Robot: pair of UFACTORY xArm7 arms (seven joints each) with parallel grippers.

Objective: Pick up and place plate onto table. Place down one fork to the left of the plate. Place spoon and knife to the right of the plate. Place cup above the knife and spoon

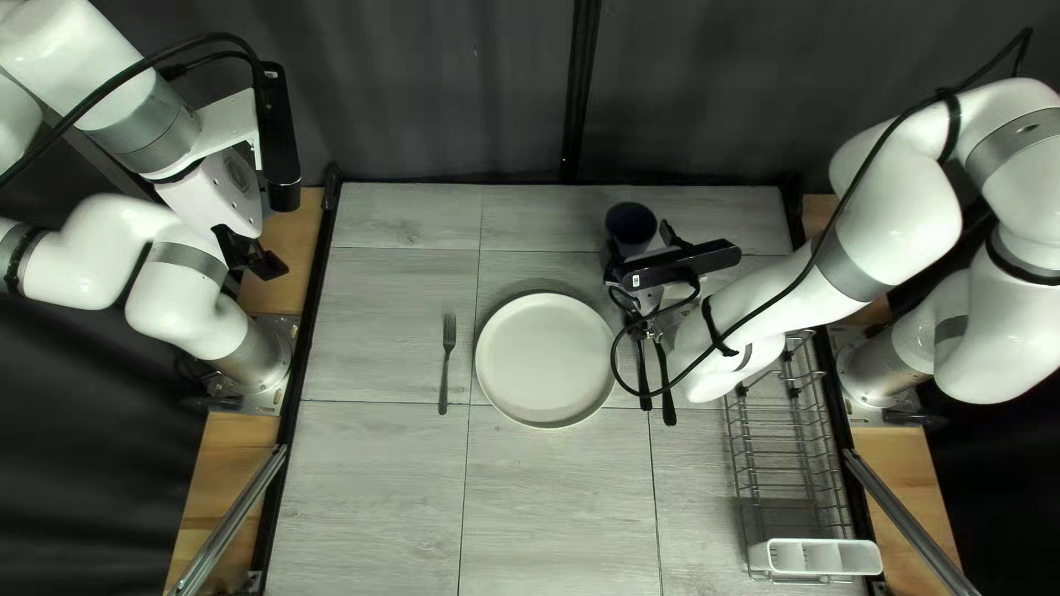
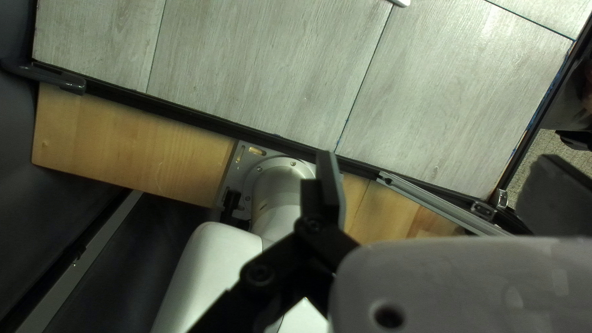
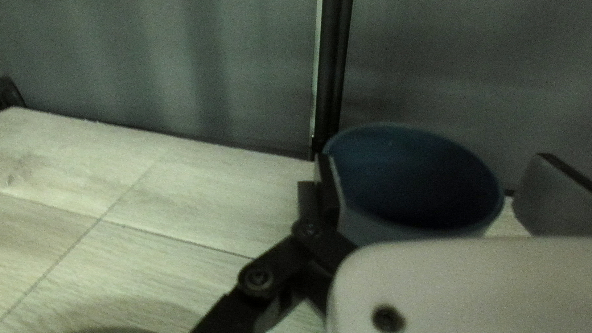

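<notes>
Spread wide, the right gripper (image 1: pixel 640 247) straddled a round-mouthed, dark blue cup (image 3: pixel 413 185), one finger clear of its wall; the left gripper (image 1: pixel 261 261) gaped too. On the grey, streaky-grained table (image 1: pixel 370 497) lay a pale, smooth, round plate (image 1: pixel 543 359), the cup beyond its right side. Right of it, the right arm (image 1: pixel 797 281) hid the far ends of two black handles (image 1: pixel 644 386); left lay a slim fork (image 1: pixel 446 359).

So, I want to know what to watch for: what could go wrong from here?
The right gripper has its fingers open around the cup, one close against it; an uneven close or pull-away might tip or drag it. The cable of the right arm loops near the rim of the plate and could snag. Two black handles reach out beneath that cable, so a sweep might skew them.
</notes>
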